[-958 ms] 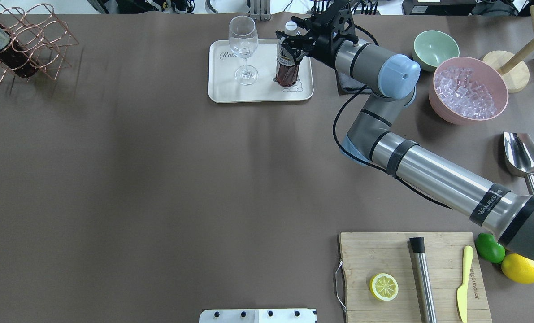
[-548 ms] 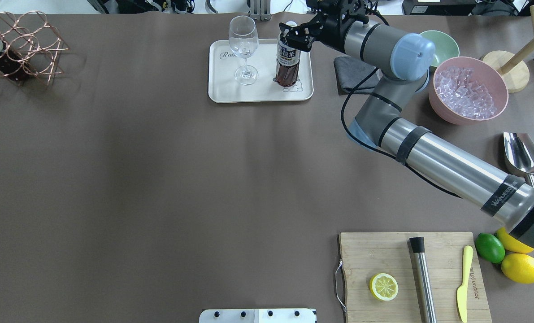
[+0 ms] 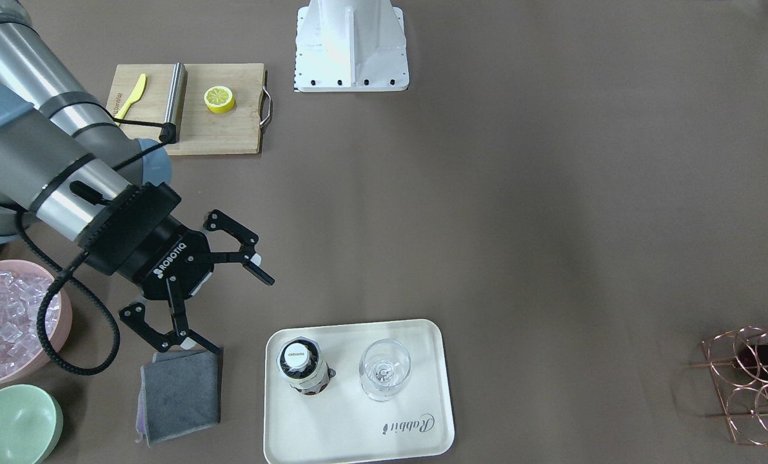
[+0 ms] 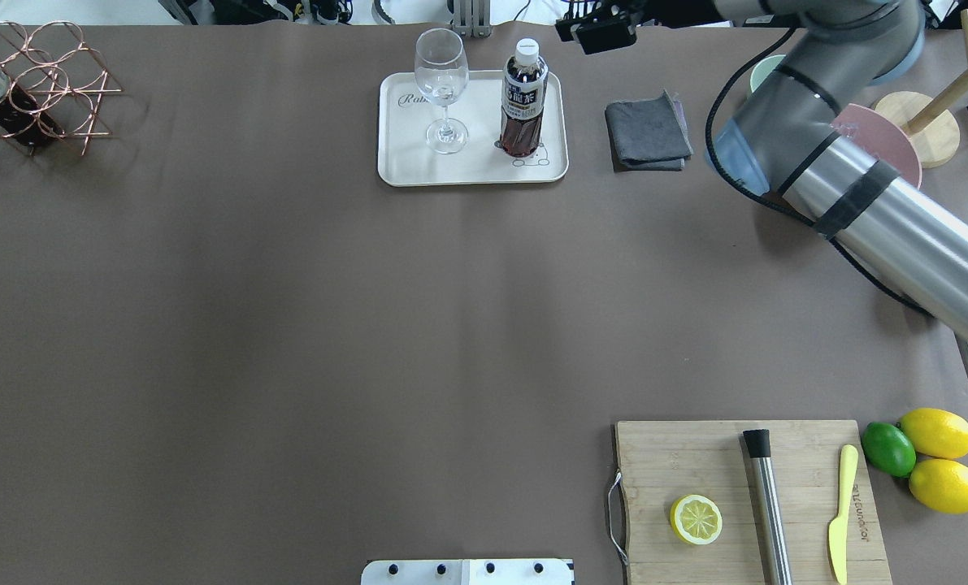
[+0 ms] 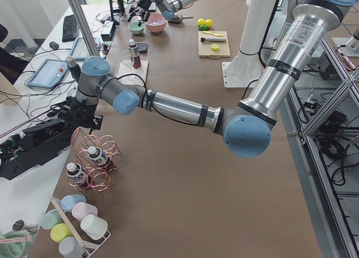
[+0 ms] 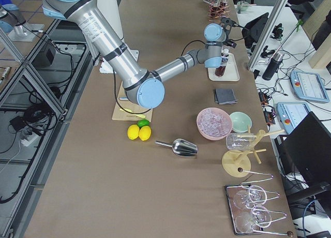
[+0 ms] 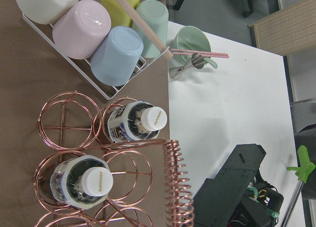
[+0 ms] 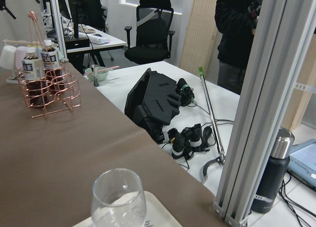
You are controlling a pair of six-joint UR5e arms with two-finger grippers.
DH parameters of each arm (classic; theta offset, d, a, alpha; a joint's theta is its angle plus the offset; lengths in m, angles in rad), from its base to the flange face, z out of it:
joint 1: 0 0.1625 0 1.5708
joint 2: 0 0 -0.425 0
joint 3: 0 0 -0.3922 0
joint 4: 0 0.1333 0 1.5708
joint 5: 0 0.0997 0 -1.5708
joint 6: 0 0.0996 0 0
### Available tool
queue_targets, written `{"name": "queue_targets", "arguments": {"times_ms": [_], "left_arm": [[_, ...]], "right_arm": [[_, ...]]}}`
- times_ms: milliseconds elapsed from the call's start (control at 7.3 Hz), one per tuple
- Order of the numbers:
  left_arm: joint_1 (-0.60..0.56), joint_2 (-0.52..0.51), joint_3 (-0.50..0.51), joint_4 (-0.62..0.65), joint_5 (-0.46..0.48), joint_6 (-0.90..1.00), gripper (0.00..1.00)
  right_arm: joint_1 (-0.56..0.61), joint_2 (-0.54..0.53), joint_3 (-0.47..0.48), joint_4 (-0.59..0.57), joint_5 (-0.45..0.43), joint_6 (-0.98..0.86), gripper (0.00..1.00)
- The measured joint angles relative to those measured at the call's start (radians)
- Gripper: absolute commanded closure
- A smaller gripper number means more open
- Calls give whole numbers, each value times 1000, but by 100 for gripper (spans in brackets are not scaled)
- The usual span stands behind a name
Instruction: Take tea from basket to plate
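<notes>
A tea bottle (image 4: 523, 97) with dark liquid and a white cap stands upright on the cream plate (image 4: 467, 169), next to a wine glass (image 4: 441, 89). In the front-facing view the bottle (image 3: 301, 366) and the plate (image 3: 358, 438) show from above. My right gripper (image 3: 238, 316) is open and empty, raised beside the plate and apart from the bottle. The copper wire basket (image 4: 45, 89) stands at the far left and holds two more bottles (image 7: 136, 123). My left gripper hovers over the basket (image 5: 92, 162); it is open.
A grey cloth (image 3: 178, 396) lies under the right gripper. A pink bowl of ice (image 3: 6, 322) and a mint-green bowl (image 3: 13, 422) are beside it. A cutting board (image 4: 744, 504) holds a lemon half, a muddler and a knife. A cup rack (image 7: 98, 34) stands behind the basket.
My right gripper was around the bottle on the plate, then let go, rose and drew back to the right. The bottle now stands alone. The basket has shifted and settled.
</notes>
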Motion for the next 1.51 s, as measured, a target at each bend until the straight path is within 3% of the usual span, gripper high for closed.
{"name": "queue_targets", "arguments": {"times_ms": [137,411,685,821,958,1232,1506], "left_arm": [[-8,1,-1,6,-34,18,3],[-32,46,-67,56,-166,129,4],[-31,241,-326,126,-221,372,7],[-19,349,-442,140,-248,534,7],[4,443,-525,145,-276,689,7],[60,594,-597,147,-296,914,10],[68,730,-598,146,-298,1273,10]], "right_arm": [[47,-22,83,-184,142,-1,0],[83,-115,263,-525,293,11,0],[99,-345,530,-728,326,143,0],[118,-448,595,-769,331,181,0],[142,-540,633,-803,336,210,0],[193,-666,642,-910,333,231,0],[259,-715,548,-1006,300,177,0]]}}
